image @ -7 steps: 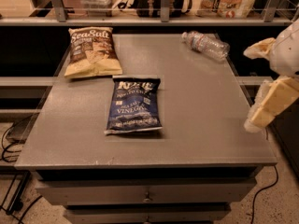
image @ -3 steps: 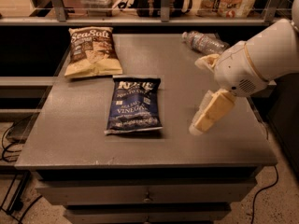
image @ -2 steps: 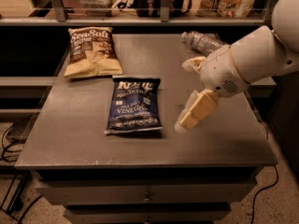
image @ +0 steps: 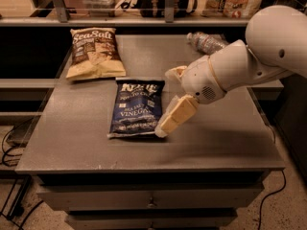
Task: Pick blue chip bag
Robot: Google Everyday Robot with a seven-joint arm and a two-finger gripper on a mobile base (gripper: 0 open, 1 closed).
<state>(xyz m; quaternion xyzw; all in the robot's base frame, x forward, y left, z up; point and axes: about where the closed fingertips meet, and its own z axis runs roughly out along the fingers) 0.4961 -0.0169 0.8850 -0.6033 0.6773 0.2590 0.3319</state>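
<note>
The blue chip bag [image: 136, 108] lies flat on the grey table [image: 216, 133], near the middle, with its white "VINEGAR" lettering facing up. My gripper [image: 166, 102] hangs at the end of the white arm that reaches in from the right. It sits just at the bag's right edge, low over the table. Its two cream fingers [image: 175, 116] are spread apart and hold nothing; the lower one points down at the bag's bottom right corner.
A yellow-and-brown "Sea Salt" chip bag [image: 93, 51] lies at the back left of the table. A clear plastic bottle [image: 206, 42] lies on its side at the back right. A shelf with boxes runs behind the table. Cables hang at the left.
The arm has swung in from the table's right edge to the left and down. The gripper now sits at the blue bag's right edge. The bags and bottle have not moved.
</note>
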